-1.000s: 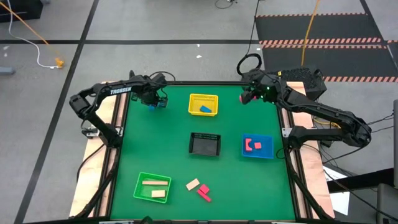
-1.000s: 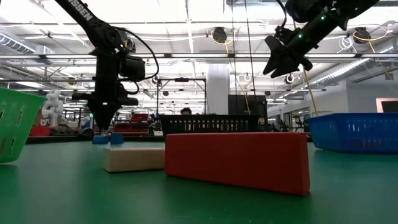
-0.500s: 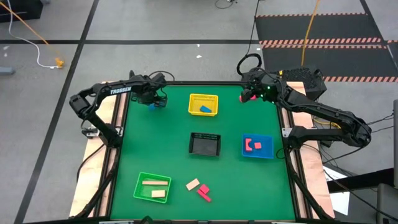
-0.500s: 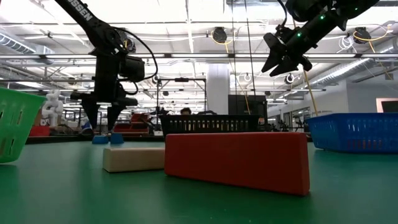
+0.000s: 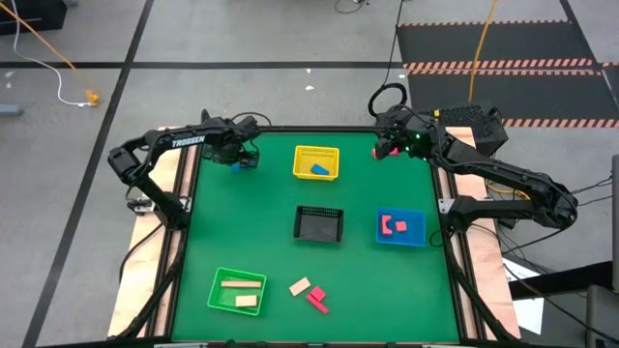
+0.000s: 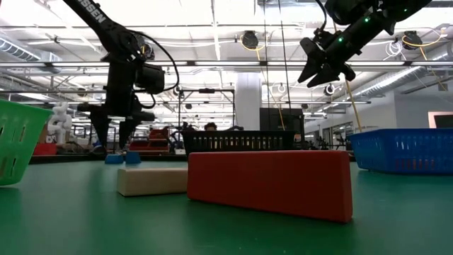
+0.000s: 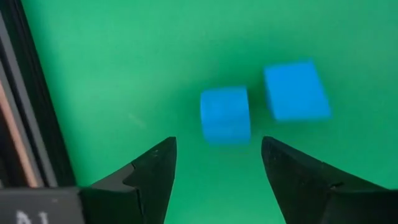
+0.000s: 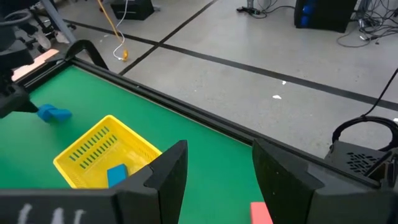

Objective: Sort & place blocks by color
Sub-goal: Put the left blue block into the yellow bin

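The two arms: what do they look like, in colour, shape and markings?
Both arms are black, built from slim jointed links. The left arm bears white TROSSEN lettering. The right arm shows small green lights near its wrist, and a black cable loop lies behind it. Each gripper, left and right, has two flat black tapered fingers.

Bright, even overhead lighting, soft shadows; the left wrist view looks slightly blurred.
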Motion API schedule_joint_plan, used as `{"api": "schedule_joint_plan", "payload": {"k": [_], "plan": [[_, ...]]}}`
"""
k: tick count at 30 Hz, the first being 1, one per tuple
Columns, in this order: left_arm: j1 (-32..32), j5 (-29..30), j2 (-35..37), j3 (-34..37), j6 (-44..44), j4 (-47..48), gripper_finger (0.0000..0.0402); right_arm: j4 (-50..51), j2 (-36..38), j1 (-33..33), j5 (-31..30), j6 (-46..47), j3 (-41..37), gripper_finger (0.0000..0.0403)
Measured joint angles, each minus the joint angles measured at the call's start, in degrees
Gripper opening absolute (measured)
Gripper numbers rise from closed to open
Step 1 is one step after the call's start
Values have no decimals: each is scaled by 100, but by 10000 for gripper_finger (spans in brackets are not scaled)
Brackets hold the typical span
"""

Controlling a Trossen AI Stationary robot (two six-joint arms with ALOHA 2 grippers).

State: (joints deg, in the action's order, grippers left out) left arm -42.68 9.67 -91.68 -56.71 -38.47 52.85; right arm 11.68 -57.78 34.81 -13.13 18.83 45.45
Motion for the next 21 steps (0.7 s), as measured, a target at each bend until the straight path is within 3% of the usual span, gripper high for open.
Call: {"api": "schedule_joint_plan", "payload": {"k": [6, 9, 21], "plan": [[19, 73, -2, 204, -71, -532, 208, 7, 0, -2, 0, 0, 0, 171], [-37, -216, -2, 398, -57, -1006, 201, 5, 0, 0, 0, -2, 0, 171], [-28, -77, 31, 642, -105, -1269, 198, -8, 0, 0, -2, 0, 0, 171]]}}
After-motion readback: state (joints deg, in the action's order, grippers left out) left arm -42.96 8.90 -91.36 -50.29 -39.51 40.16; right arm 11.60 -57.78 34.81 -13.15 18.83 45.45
